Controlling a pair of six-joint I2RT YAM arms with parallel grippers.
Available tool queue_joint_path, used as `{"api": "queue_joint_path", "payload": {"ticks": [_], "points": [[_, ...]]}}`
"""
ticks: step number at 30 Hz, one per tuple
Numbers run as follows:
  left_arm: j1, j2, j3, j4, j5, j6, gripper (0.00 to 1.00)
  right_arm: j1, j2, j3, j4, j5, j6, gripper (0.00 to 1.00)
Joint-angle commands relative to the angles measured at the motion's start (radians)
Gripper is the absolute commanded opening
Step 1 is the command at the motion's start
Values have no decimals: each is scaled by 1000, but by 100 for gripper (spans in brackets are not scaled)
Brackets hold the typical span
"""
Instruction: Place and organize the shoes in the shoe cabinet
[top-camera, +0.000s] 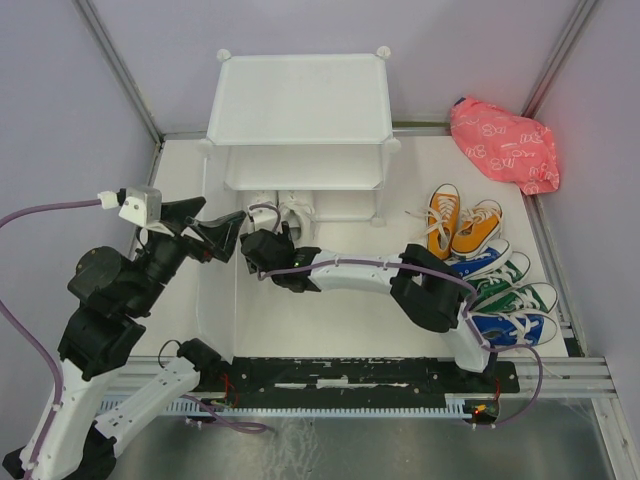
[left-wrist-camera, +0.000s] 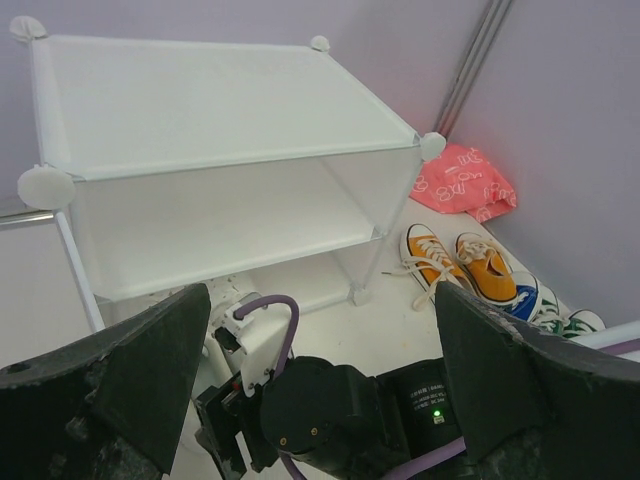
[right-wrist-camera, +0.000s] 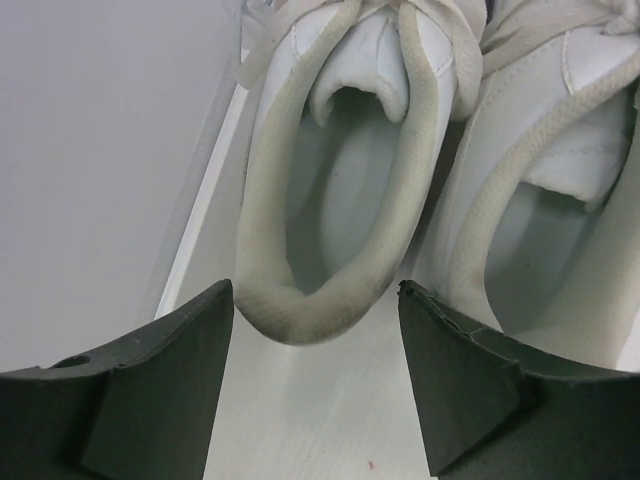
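The white shoe cabinet (top-camera: 300, 100) stands at the back centre and also shows in the left wrist view (left-wrist-camera: 220, 110). A pair of white shoes (top-camera: 282, 212) sits toe-in at its lower opening. My right gripper (top-camera: 262, 250) is open just behind their heels. In the right wrist view the left white shoe (right-wrist-camera: 290, 315) has its heel just beyond my open right gripper (right-wrist-camera: 315, 375), and the other white shoe (right-wrist-camera: 560, 200) lies beside it. My left gripper (top-camera: 215, 236) is open and empty, hovering left of the right wrist (left-wrist-camera: 330, 410).
Orange shoes (top-camera: 458, 225), blue shoes (top-camera: 482, 262), green shoes (top-camera: 515, 293) and another blue shoe (top-camera: 515, 328) lie at the right. A pink patterned bag (top-camera: 505, 145) sits at the back right. Purple walls enclose the table. The right arm stretches across the middle.
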Motion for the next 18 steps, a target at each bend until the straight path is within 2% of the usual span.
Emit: {"api": "queue_joint_path", "payload": {"ticks": [1, 3, 8, 14, 18], "points": [[1, -7, 12, 45, 10, 49, 99, -12, 26, 29, 126, -47, -19, 73], [1, -3, 10, 41, 18, 49, 99, -15, 37, 37, 131, -39, -25, 72], [2, -7, 2, 40, 26, 47, 99, -19, 50, 42, 154, 9, -52, 59], [2, -8, -3, 40, 31, 46, 99, -19, 43, 16, 292, 92, -138, 19], [2, -8, -6, 42, 30, 46, 99, -18, 29, 18, 374, 157, -183, 4]]}}
